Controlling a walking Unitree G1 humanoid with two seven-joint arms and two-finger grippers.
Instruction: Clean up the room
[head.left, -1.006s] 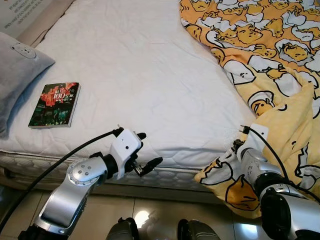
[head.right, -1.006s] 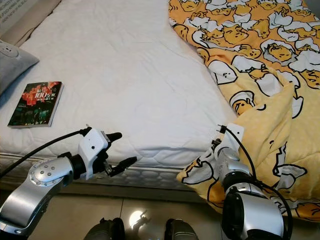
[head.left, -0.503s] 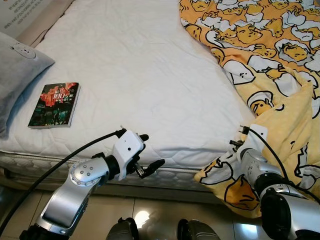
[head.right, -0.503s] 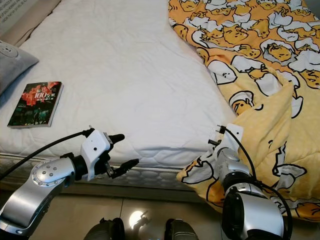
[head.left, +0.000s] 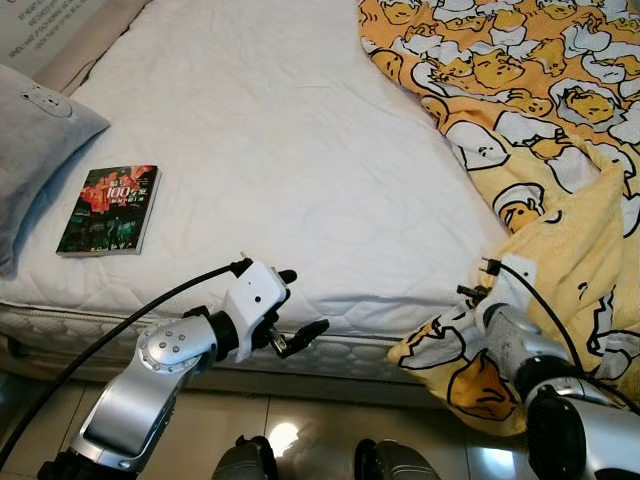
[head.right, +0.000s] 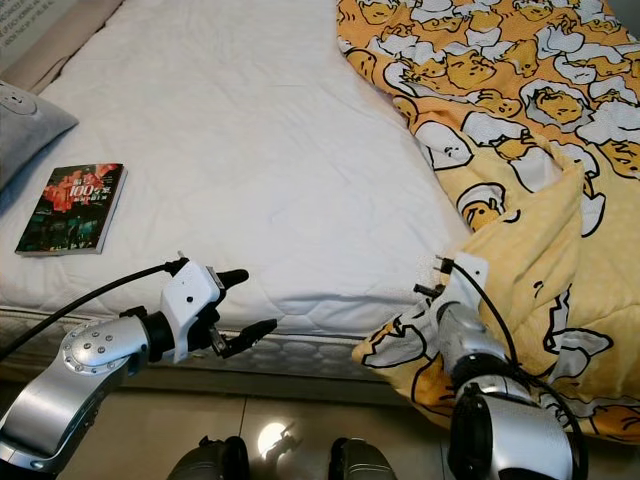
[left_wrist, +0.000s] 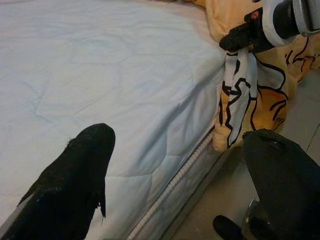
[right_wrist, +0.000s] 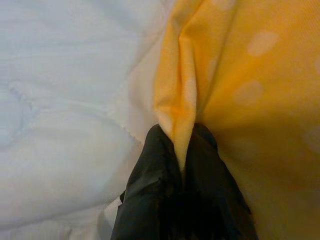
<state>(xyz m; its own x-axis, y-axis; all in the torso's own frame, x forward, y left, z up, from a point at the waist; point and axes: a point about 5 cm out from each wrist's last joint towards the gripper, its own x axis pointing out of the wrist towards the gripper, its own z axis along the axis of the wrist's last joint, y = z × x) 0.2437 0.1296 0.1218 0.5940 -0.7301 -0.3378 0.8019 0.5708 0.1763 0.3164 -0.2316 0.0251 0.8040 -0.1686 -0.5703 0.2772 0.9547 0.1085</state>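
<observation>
Before me a bed (head.left: 280, 150) spreads wide, its white quilted mattress (head.left: 300, 120) bare across the middle, a ribbed edge running along the near side. A grey pillow (head.left: 40, 150) rests at my far left. Below the bed lies a glossy tiled floor (head.left: 300, 430), pale beige, catching a bright spot of reflected light near my feet.

We see a yellow blanket (head.left: 540, 120) printed with white and orange cartoon egg figures outlined in black, over a white quilted mattress (head.left: 290, 150). The pillow (head.left: 35, 150) is grey with a small face drawn on it. The book (head.left: 110, 209) has a dark cover with red and green tones. Our arms are silver, the tool fingers (right_wrist: 150, 200) black.
</observation>
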